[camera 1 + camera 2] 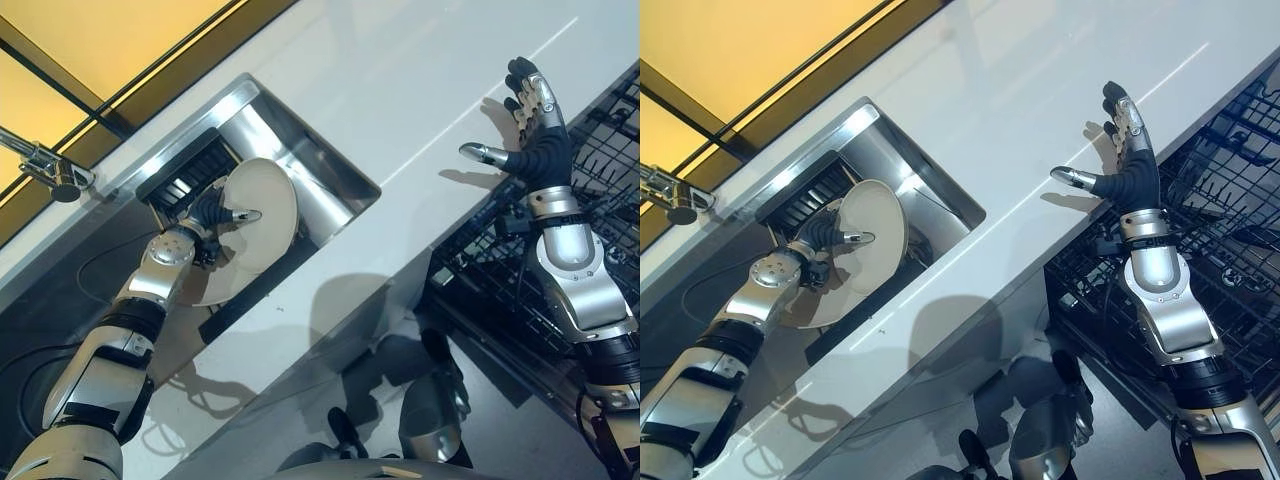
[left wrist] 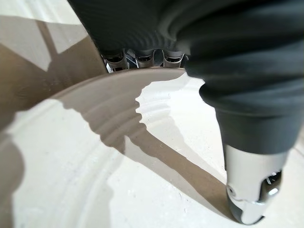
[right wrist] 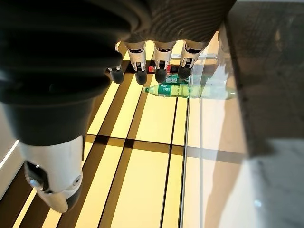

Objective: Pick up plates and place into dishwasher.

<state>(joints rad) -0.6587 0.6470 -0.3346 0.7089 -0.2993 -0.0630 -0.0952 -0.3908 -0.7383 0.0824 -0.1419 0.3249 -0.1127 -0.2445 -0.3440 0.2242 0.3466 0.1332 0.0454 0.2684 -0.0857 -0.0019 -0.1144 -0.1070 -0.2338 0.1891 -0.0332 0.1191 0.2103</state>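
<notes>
A round cream plate (image 1: 268, 205) stands tilted on edge inside the steel sink (image 1: 300, 150). My left hand (image 1: 205, 218) reaches down into the sink and is open around the plate's rim: the thumb (image 2: 247, 190) lies across its face and the fingers (image 2: 142, 59) are behind the rim. Under it the edge of a second cream plate (image 1: 825, 300) shows. My right hand (image 1: 1130, 175) hovers open above the white counter (image 1: 420, 90), fingers straight and holding nothing, just beside the dishwasher's black wire rack (image 1: 1240, 200).
A chrome faucet (image 1: 50, 170) juts over the sink's far left corner. The pulled-out rack runs along the counter's right edge. A green bottle (image 3: 175, 89) lies far off past my right hand's fingers.
</notes>
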